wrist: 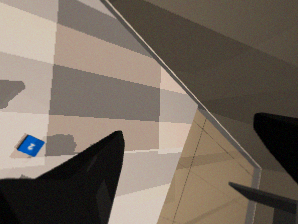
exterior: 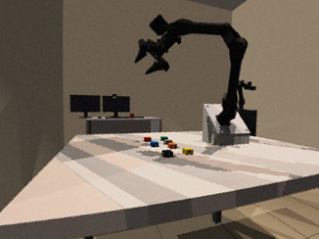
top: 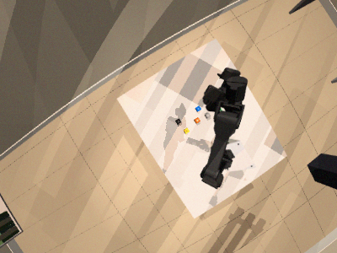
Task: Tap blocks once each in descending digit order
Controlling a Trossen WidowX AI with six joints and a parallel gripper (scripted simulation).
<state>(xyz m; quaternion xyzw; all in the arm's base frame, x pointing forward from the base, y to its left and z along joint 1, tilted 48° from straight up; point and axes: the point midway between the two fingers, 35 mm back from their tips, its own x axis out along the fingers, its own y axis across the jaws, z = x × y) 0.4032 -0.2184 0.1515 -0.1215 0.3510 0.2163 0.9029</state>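
A blue block [top: 198, 109] [exterior: 154, 144] [wrist: 31, 146] shows what looks like a 2 in the wrist view. An orange block [top: 197, 121] [exterior: 172, 146], grey block [top: 207, 115] [exterior: 168, 142], black block [top: 178, 121] [exterior: 167, 154] and yellow block [top: 186, 131] [exterior: 188, 150] lie near it. A green block [top: 221, 110] [exterior: 164, 138] is mostly covered by the arm in the top view. A red block [exterior: 147, 138] is hidden there. Their digits are unreadable. My gripper [exterior: 142, 67] [wrist: 186, 129] is open and empty, high above the table, touching no block.
The white table [top: 143, 114] [exterior: 98, 183] carries the blocks and the arm's pale angled base [exterior: 212, 124]. Its far edge crosses the wrist view. Monitors [exterior: 115, 104] stand on a desk behind the table in the exterior view. Shadows fall across the table top.
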